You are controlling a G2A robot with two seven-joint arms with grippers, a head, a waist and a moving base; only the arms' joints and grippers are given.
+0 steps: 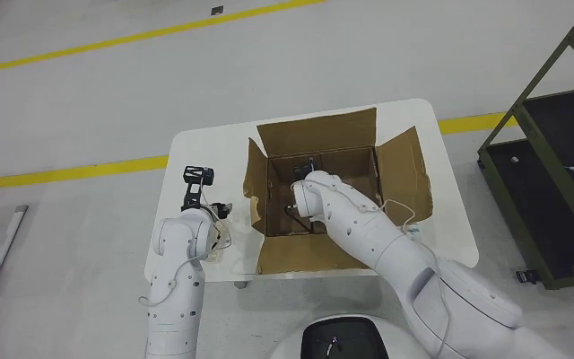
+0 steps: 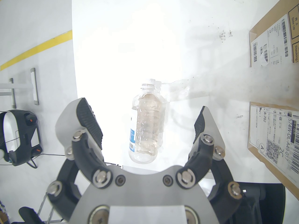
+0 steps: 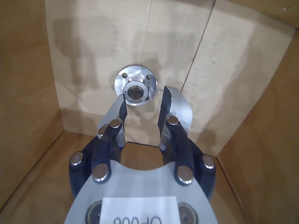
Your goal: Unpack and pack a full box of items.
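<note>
Unpacking, near done | bottle (image 2: 144, 127) out on table (image 2: 163, 24), left gripper (image 2: 144, 111) spread wide over it | right gripper (image 3: 144, 95) part open near metal flange (image 3: 135, 87), seemingly the box's (image 3: 233, 59) last item | repacking not started

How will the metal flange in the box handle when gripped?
The metal flange looks solid, so probably rigid and heavy for its size. Its polished faces may slip in the right gripper. Flat on the cardboard box floor, it seems unlikely to roll.

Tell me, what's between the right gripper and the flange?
Nothing; in the right wrist view only bare box floor separates the open right gripper from the flange.
</note>
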